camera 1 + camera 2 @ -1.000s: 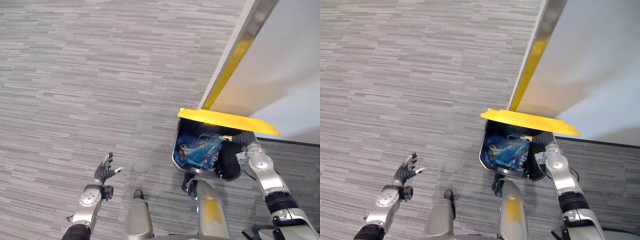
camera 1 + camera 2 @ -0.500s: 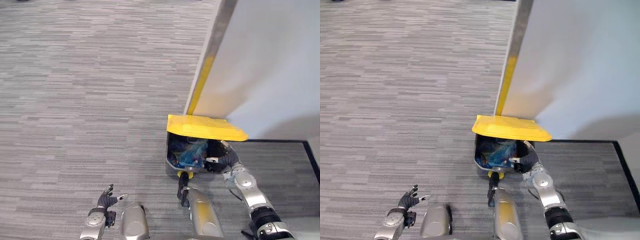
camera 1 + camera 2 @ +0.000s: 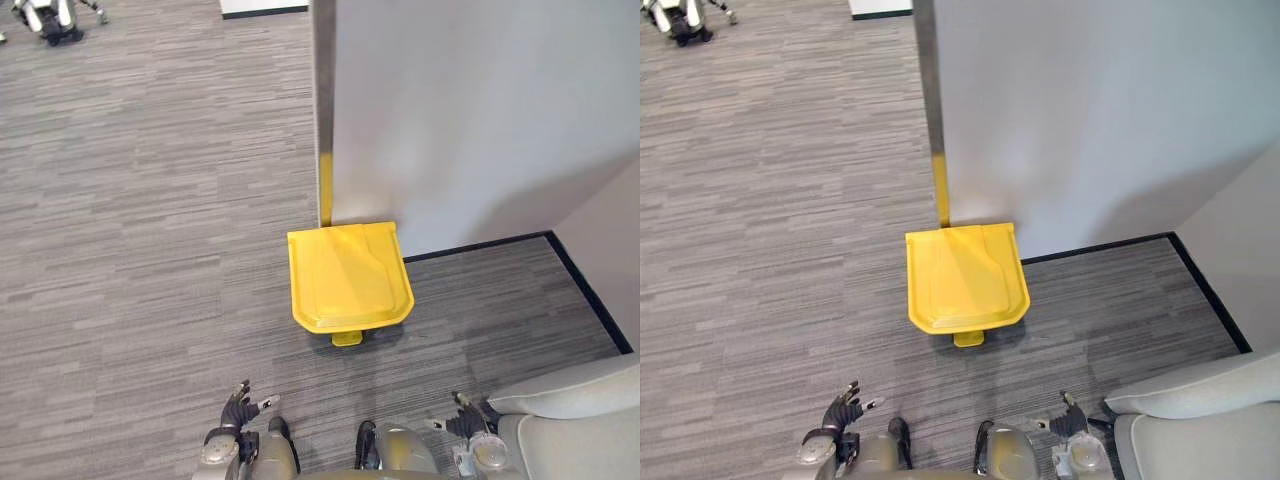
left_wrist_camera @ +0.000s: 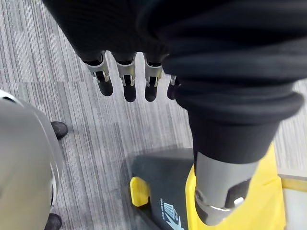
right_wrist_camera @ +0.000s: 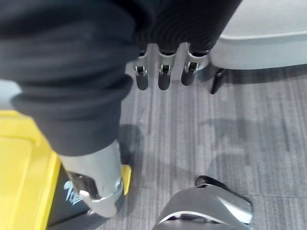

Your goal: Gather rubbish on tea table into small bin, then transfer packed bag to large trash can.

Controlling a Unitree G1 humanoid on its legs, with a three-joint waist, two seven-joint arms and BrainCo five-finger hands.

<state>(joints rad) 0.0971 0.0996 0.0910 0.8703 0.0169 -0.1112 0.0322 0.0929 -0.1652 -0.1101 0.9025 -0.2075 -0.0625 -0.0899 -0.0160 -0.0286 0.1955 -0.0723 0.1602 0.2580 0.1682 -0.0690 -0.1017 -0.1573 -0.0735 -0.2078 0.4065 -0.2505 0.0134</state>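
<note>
Nearest to me, my left hand (image 3: 238, 408) hangs low over the grey carpet (image 3: 150, 250). Its fingers (image 4: 125, 86) are straight and spread, with nothing in them. My right hand (image 3: 466, 422) hangs low on the other side, just beside a pale grey cushioned seat (image 3: 575, 415). Its fingers (image 5: 163, 79) are also straight and empty.

Ahead, between the two hands and well clear of both, the large trash can (image 3: 348, 278) stands on the carpet. Its yellow lid (image 3: 345, 265) is down flat, and its yellow pedal (image 3: 347, 339) pokes out toward me. With the lid down I cannot see inside, so I cannot tell where the packed bag is.

The can's far edge sits at the foot of a metal post (image 3: 322, 100) on the corner of a white wall (image 3: 480, 100).
</note>
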